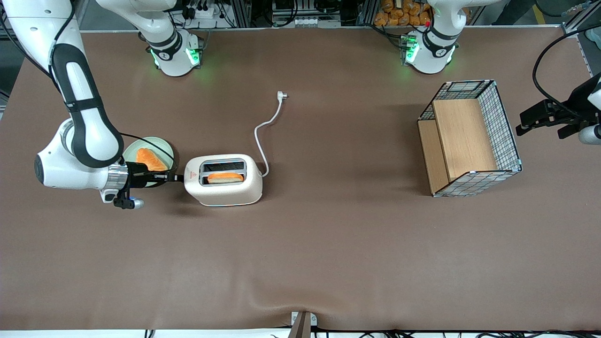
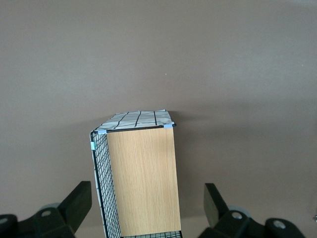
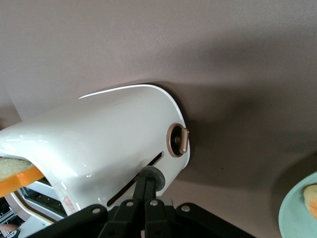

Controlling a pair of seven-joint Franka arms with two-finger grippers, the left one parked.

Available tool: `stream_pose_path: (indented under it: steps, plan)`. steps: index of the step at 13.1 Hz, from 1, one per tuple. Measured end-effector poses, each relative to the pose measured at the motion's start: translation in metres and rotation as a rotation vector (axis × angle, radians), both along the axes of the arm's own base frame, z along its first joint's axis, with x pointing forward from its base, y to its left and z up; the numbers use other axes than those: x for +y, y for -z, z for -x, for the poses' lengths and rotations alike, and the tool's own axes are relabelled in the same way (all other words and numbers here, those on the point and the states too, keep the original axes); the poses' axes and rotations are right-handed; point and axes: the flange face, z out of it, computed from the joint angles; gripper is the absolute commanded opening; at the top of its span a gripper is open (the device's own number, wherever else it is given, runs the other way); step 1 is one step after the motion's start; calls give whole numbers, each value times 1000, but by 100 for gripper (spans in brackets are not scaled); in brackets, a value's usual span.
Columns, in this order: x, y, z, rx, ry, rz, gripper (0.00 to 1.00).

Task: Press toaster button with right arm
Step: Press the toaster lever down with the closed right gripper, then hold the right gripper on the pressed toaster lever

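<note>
One arm working: right arm, bent low over the table, claw level with the toaster's narrow end.
Claw: fingers pressed together, nothing between them; tips touch the toaster button at the slot in the end face.
Toaster: cream-white, upright on the table, toward the working arm's end; red triangle sticker on top near the claw.
Slots: bread slice in the slot nearer the front camera; the farther slot shows dark.
Dial: round bronze knob on the same end face, apart from the button.
Cord: white cord runs from the toaster away from the front camera, plug lying on the table.
Plate: pale green plate with an orange-crusted slice, just beside the claw, partly hidden by the arm.
Basket: wire basket with wood panels, toward the parked arm's end.
</note>
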Motion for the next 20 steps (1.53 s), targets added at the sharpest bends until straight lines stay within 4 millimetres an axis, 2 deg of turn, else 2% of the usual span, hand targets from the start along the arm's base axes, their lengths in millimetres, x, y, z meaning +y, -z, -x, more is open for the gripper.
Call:
stream_pose_path:
  steps: [13,20]
  plan:
    - [0,23,0,-11,-17,-2,0]
    - [0,24,0,-13,-18,-3,0]
